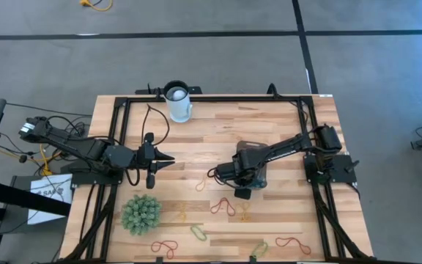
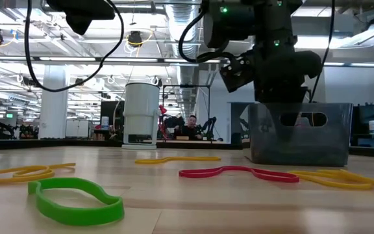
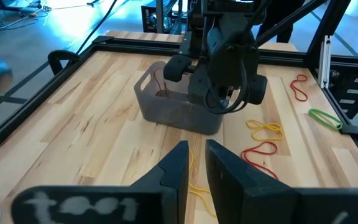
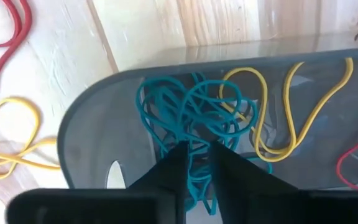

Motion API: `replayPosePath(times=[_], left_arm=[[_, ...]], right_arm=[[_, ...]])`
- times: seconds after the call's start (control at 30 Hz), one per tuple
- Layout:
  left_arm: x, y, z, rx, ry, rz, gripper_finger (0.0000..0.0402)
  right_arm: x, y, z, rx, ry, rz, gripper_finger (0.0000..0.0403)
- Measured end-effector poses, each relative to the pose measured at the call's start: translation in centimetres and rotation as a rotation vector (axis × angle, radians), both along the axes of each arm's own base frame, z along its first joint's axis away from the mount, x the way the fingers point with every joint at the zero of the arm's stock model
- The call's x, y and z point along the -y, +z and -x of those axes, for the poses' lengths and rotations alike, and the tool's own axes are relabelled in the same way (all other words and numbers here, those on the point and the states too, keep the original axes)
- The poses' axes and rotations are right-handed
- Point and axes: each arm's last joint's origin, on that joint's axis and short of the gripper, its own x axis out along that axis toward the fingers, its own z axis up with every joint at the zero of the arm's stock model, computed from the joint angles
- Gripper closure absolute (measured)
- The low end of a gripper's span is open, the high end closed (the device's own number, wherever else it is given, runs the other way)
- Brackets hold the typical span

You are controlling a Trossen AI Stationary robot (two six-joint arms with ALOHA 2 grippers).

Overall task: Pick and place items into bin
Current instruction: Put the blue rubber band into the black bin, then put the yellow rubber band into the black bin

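Observation:
The clear grey bin (image 1: 256,174) (image 3: 179,112) (image 2: 300,133) stands on the table's right half. My right gripper (image 4: 195,160) (image 1: 244,167) points down into it, slightly open above tangled blue loops (image 4: 185,112). A yellow loop (image 4: 278,118) and a red loop (image 4: 356,158) lie inside the bin. Loose loops rest flat on the wood: yellow (image 1: 200,183), red (image 1: 222,207), green (image 1: 198,233), red (image 1: 293,243). My left gripper (image 1: 168,158) (image 3: 195,163) hovers shut left of the bin, pointing toward it and touching nothing. My right gripper pinches nothing between its two fingers, coming from above and pointing down into the bin. The blue loops lie bunched below the fingers inside the bin.
A white cylindrical cup (image 1: 178,101) stands near the far edge. A green spiky ball (image 1: 141,213) sits at the near left. More loops lie along the near edge (image 1: 165,248) (image 1: 258,249). A black frame (image 1: 218,97) borders the table.

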Motion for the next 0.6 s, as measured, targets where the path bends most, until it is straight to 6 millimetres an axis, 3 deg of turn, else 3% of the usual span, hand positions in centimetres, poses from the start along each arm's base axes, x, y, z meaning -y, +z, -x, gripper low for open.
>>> replayPosePath(times=[0.27,0.47,0.6], left_arm=[[0.0,0.0,0.0,0.000,0.000,0.000,0.0359],[0.0,0.0,0.0,0.000,0.000,0.000,0.0359],[0.0,0.0,0.0,-0.001,0.000,0.000,0.0359]], right_arm=[[0.0,0.0,0.0,-0.003,-0.036,0.004,0.0288],[0.1,0.6,0.8,-0.053,-0.045,0.015,0.0280],[0.1,2.2,1.7,-0.064,-0.074,0.022,0.0282]])
